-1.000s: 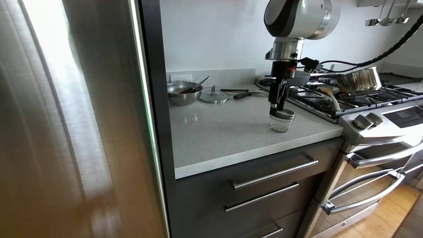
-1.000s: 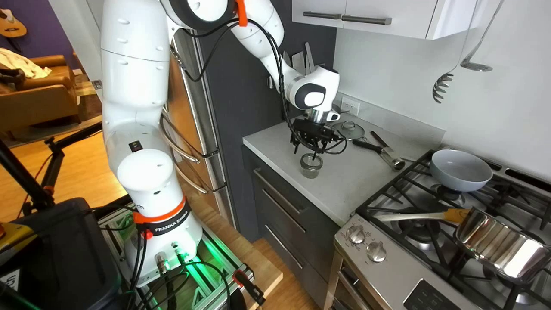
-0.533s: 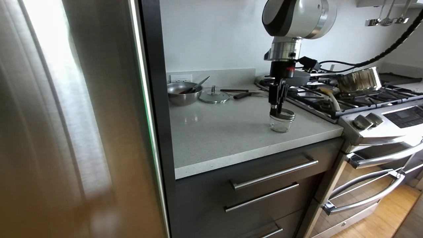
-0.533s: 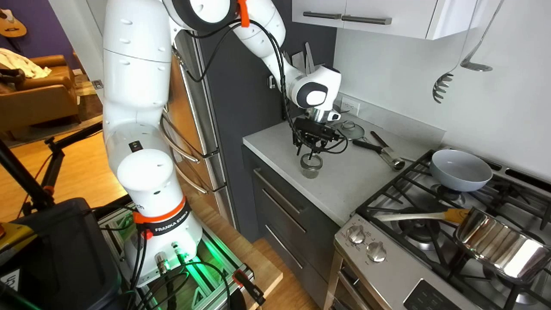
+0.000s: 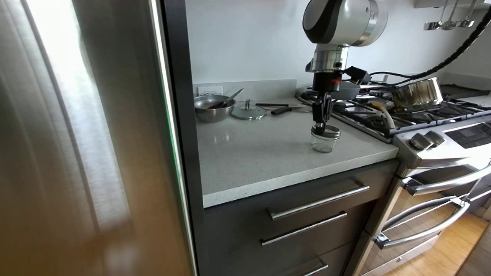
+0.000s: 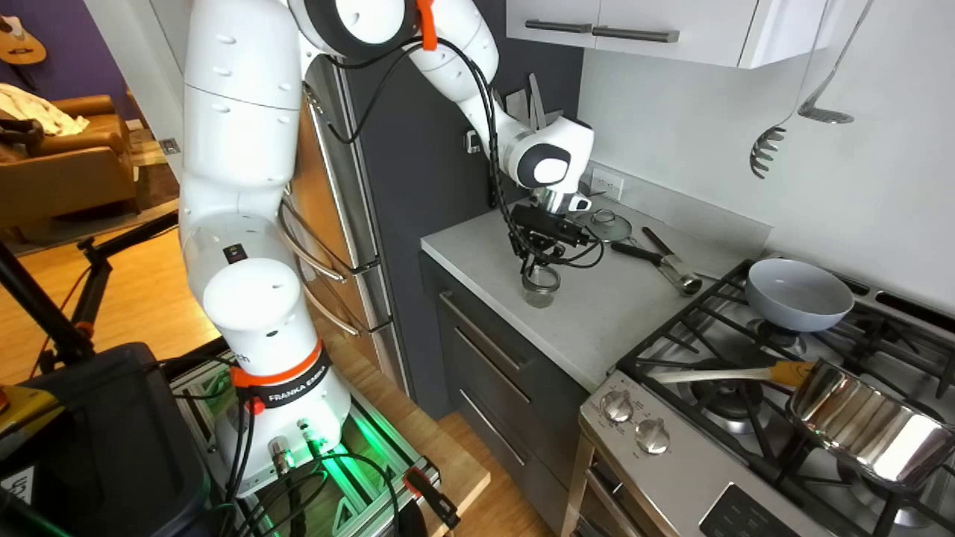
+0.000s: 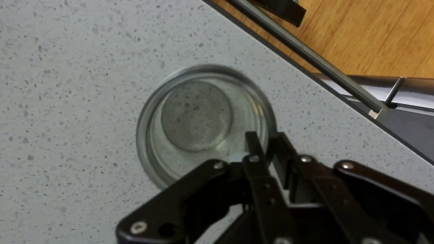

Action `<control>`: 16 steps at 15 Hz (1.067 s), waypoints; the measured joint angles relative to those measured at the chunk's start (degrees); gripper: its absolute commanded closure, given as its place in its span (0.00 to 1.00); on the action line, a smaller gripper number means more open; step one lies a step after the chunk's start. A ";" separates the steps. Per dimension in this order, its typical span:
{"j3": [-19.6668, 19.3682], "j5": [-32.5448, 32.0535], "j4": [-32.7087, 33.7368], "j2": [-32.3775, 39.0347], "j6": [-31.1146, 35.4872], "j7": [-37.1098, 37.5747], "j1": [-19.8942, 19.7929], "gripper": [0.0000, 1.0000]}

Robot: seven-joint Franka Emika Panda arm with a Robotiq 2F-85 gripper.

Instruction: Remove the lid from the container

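The container, a small clear glass jar, stands on the counter, also in both exterior views. A dark grey ring runs round its mouth. Its bottom shows through from above, and no lid stands out as a separate disc; I cannot tell if the ring belongs to the lid. My gripper points down at the jar's edge. One finger reaches over the inner side and the other lies outside, with the rim pinched in the narrow gap. Part of the rim is hidden behind the fingers.
Towards the wall lie a steel bowl, a larger glass pot lid and dark-handled utensils. The gas stove with a steel pan and a pale bowl borders the counter. The counter's front edge is close to the jar.
The fingers have come together across the jar's rim. With them the jar has shifted slightly left in an exterior view, and the arm has also moved a little that way.
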 measured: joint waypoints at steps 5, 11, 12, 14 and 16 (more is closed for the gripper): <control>-0.01 -0.03 0.67 0.04 -0.96 0.56 -0.09 0.98; -0.07 -0.05 0.69 -0.07 -0.98 1.02 -0.40 0.98; -0.11 -0.15 0.69 -0.28 -0.99 1.25 -0.48 0.98; -0.25 -0.32 0.69 -0.93 -0.99 1.81 -0.57 0.98; -0.38 -0.39 0.69 -1.66 -1.02 2.11 -0.58 0.98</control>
